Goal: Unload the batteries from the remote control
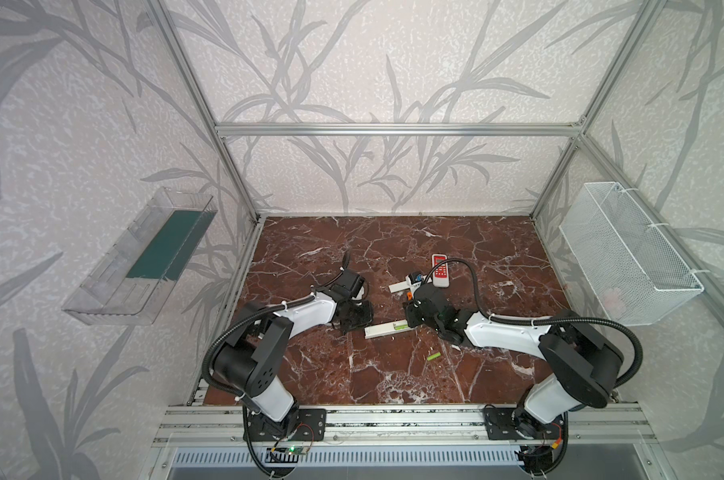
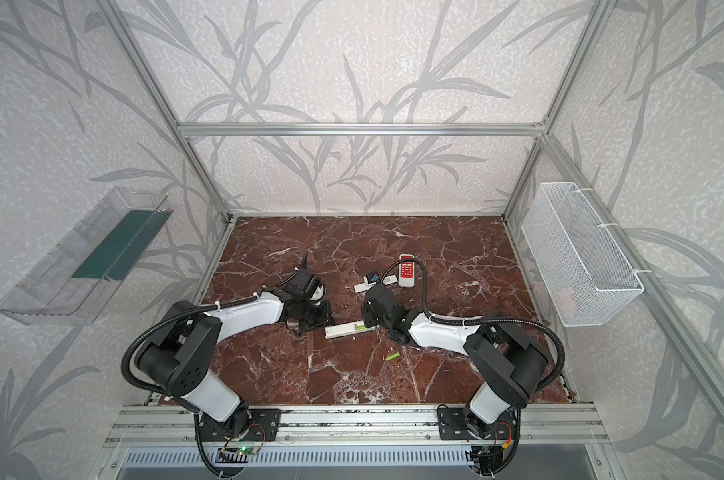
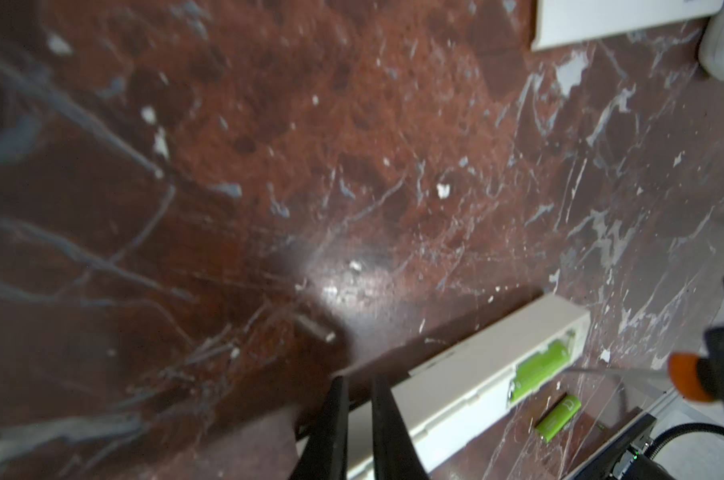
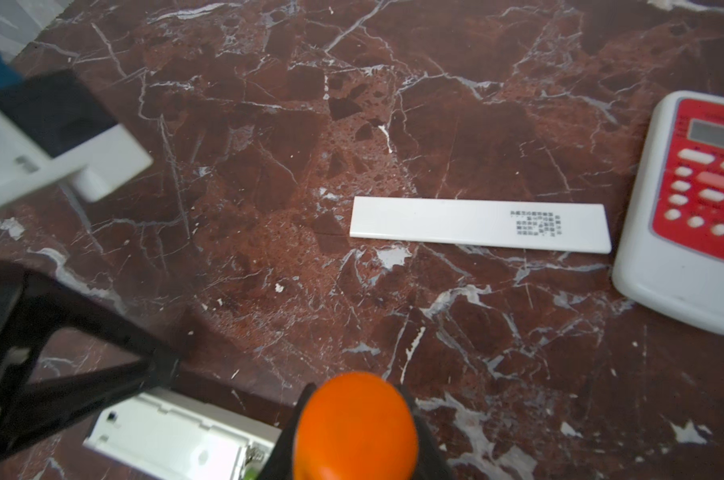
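Observation:
A long white remote control (image 1: 383,329) (image 3: 455,374) lies back-up in the middle of the marble floor, with its compartment open. A lime-green battery (image 1: 401,327) (image 3: 539,370) sits in the open end. Another battery (image 1: 433,356) (image 3: 557,417) lies loose on the floor nearby. My left gripper (image 1: 347,327) (image 3: 359,380) is shut narrow at the remote's other end, and white body shows in the gap between its fingers. My right gripper (image 1: 411,309) (image 4: 356,436) is shut on an orange-and-black handled tool (image 4: 354,428). The tool's thin metal shaft (image 3: 613,371) points at the battery end.
A red-and-white remote (image 1: 440,271) (image 4: 692,208) lies further back, beside a flat white cover strip (image 4: 476,224). A wire basket (image 1: 626,253) hangs on the right wall and a clear tray (image 1: 139,257) on the left.

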Controlling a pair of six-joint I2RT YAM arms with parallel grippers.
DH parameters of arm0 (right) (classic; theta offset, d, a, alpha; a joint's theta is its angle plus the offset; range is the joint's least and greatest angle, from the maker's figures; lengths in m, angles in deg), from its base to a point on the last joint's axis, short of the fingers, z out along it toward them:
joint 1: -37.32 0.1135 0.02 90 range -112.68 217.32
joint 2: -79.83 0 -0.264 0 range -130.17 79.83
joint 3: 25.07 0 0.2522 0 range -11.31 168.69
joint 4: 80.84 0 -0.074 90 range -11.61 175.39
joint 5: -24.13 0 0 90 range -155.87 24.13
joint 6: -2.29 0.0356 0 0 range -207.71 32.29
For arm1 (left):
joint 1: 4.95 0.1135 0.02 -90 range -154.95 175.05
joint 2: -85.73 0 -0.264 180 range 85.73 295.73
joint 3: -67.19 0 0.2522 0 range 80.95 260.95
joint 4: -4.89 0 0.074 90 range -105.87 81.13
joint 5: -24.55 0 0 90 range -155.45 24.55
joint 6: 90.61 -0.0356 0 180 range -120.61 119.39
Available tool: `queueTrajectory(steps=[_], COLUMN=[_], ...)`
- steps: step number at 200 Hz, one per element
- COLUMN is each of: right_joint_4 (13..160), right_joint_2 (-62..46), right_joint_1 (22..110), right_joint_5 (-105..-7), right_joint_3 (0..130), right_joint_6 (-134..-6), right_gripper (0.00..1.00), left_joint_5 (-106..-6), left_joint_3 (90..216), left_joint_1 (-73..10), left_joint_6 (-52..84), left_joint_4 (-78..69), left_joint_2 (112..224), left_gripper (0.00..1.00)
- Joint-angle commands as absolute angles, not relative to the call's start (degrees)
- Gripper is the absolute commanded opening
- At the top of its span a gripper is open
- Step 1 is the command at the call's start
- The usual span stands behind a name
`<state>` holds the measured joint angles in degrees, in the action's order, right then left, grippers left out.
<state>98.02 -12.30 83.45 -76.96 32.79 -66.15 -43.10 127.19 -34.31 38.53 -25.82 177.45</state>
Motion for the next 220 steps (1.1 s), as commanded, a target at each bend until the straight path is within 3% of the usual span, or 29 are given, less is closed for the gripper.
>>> queueTrajectory(steps=[1,41,77,124,152,220], right_joint_4=[100.1,102.2,102.7,102.9,106.9,113.3], right_joint_2=[-13.6,-15.1,-15.5,-12.0,-12.6,-16.6], right_joint_1=[81.6,79.0,79.0,81.7,85.3,88.5], right_joint_5=[-77.4,-74.1,-71.8,-76.0,-80.0,-83.5], right_joint_3=[34.6,35.3,37.1,38.4,39.1,41.9], right_joint_6=[-67.6,-66.8,-65.6,-66.4,-69.3,-73.7], right_gripper=[0.00,0.00,0.00,0.00,0.00,0.00], left_joint_5=[-42.1,-41.7,-42.6,-44.7,-41.6,-38.9], left_joint_3=[124.3,119.2,118.5,116.6,113.3,112.7], left_joint_1=[-37.4,-43.5,-43.8,-42.9,-43.1,-43.1], left_joint_6=[41.8,50.0,50.7,51.6,55.4,55.3], left_joint_4=[-27.8,-22.3,-21.1,-18.5,-9.1,-6.9], left_joint_2=[173.6,169.1,166.0,162.2,163.7,169.5], left_gripper=[0.15,0.15,0.16,0.33,0.37,0.38])
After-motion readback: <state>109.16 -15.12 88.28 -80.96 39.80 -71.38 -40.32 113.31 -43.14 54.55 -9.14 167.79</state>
